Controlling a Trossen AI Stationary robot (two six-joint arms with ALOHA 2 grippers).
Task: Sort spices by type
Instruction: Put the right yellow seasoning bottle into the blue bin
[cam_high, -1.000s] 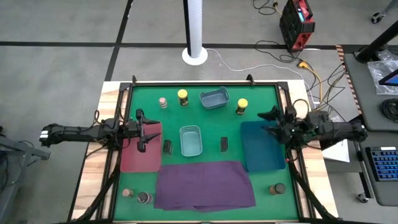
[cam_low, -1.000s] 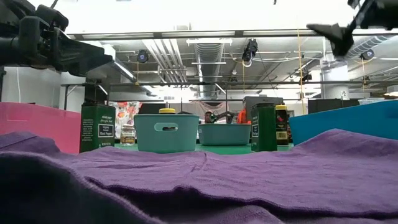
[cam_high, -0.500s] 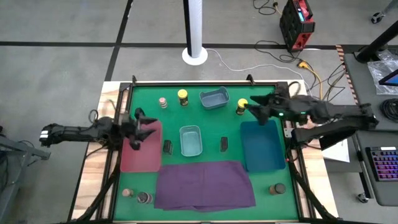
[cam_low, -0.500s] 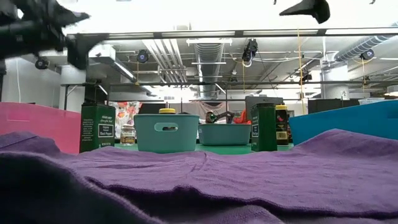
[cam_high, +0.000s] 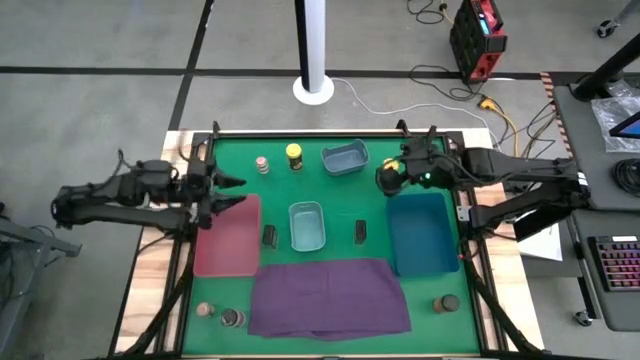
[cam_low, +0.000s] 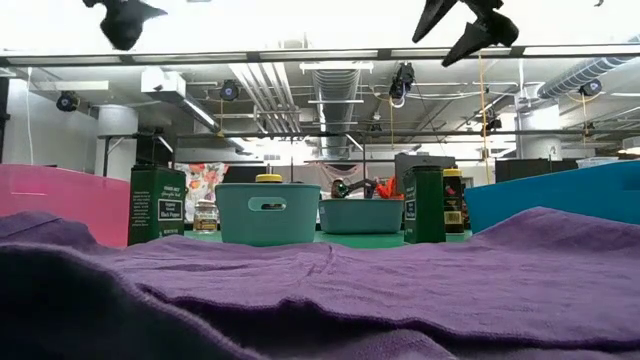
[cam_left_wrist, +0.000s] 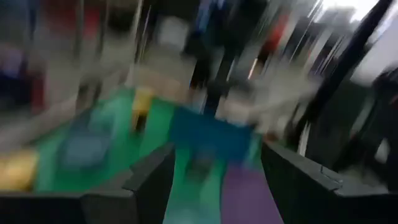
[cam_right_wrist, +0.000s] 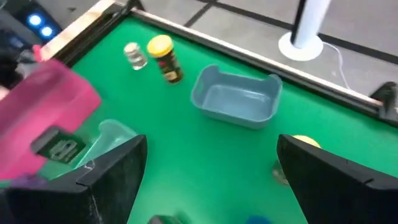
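My right gripper (cam_high: 388, 174) (cam_right_wrist: 211, 144) hovers open, high above a yellow-lidded jar (cam_right_wrist: 298, 144) that stands by the blue tray's far-left corner. My left gripper (cam_high: 231, 191) (cam_left_wrist: 216, 149) hangs open above the red tray's far edge. It shows at the top of the low view (cam_low: 125, 16). Another yellow-lidded jar (cam_high: 294, 155) and a pink-topped jar (cam_high: 262, 164) stand at the far side. Two dark tins (cam_high: 269, 236) (cam_high: 360, 232) stand upright either side of the teal bin. Two jars (cam_high: 206, 310) (cam_high: 232, 318) sit near-left, and one (cam_high: 446, 303) near-right.
A red tray (cam_high: 228, 250) lies on the left and a blue tray (cam_high: 422, 240) on the right. A teal bin (cam_high: 307, 226) sits mid-table and a blue bin (cam_high: 345, 157) at the far side. A purple cloth (cam_high: 328, 296) covers the near middle. Green mat shows between them.
My right gripper has swung from above the blue tray toward the table's far-left, ending over the yellow-lidded jar. My left gripper has risen and moved from above the red tray toward its far edge. No spice has moved.
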